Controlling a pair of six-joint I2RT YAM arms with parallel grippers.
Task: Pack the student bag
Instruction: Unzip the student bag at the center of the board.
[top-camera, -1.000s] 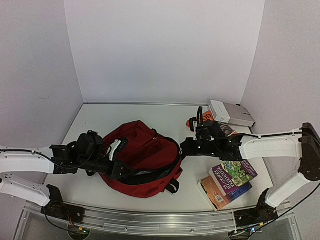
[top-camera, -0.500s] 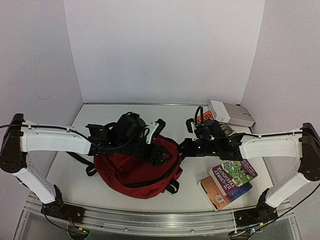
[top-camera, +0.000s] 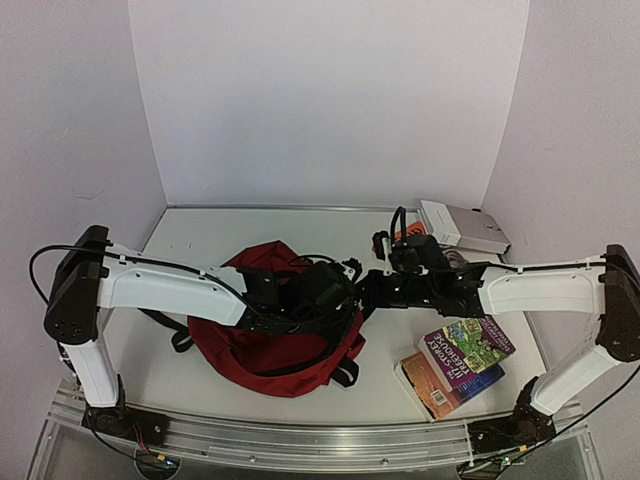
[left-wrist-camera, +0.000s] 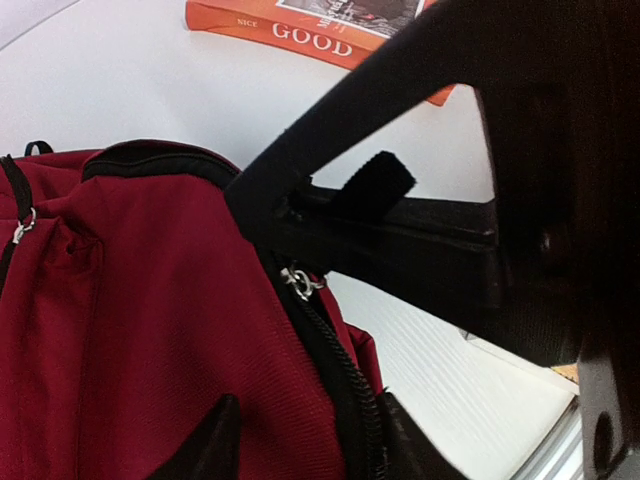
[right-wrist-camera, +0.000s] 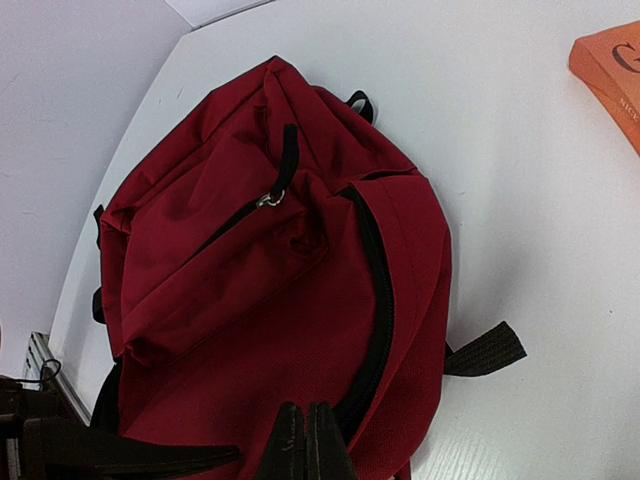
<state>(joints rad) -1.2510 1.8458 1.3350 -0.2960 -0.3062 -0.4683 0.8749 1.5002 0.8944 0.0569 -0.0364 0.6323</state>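
Since half a second ago the left gripper (top-camera: 338, 290) has swung farther right across the bag (top-camera: 268, 352) and now sits just beside the right gripper (top-camera: 366, 296). The bag lies mid-table (top-camera: 200, 235). In the left wrist view the left fingers (left-wrist-camera: 215, 445) are spread, straddling the zipper (left-wrist-camera: 340, 370). The right gripper's fingers (right-wrist-camera: 290, 440) are pressed together at the zipper. An orange book (left-wrist-camera: 300, 30) lies beyond.

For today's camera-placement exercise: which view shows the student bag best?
Right wrist view: nearly the whole student bag shows unobstructed, pocket and zippers clear. In the top external view the left arm covers part of it; the left wrist view shows only a close-up corner.
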